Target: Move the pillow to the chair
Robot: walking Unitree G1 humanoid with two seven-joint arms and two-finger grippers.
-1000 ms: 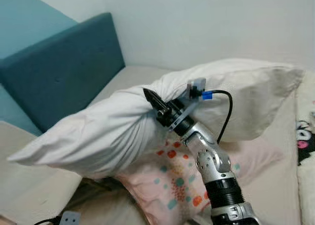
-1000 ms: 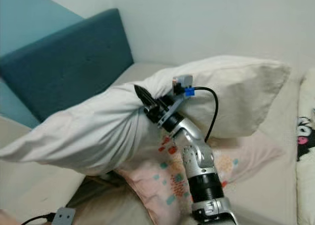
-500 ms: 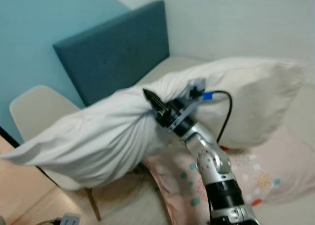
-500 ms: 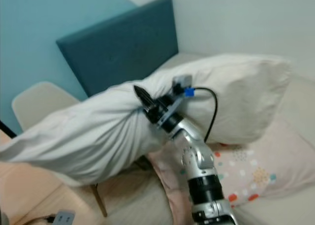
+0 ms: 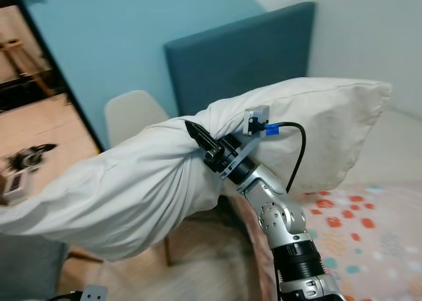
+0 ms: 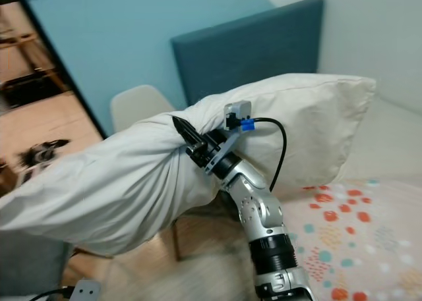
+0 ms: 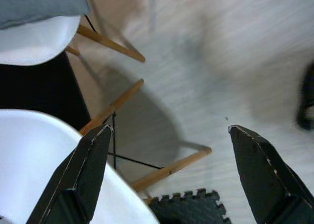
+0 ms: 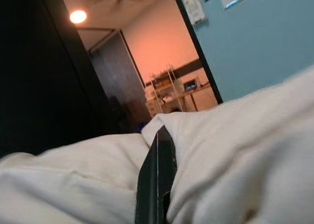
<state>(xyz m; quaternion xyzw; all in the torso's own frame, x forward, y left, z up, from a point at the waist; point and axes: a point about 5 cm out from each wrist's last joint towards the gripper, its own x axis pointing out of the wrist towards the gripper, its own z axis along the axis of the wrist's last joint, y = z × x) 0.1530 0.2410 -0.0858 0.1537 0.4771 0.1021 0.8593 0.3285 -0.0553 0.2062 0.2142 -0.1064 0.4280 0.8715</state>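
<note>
A bed with a teal padded headboard carries a pale pink pillow with coloured dots

The pillow is large, white and soft, held up in the air and stretched long from near left to far right. It is bunched and creased at its middle, its far right end plump. The chair, pale with a rounded back, stands behind it at left, partly hidden by it.

no readable text, labels, or signs
</note>
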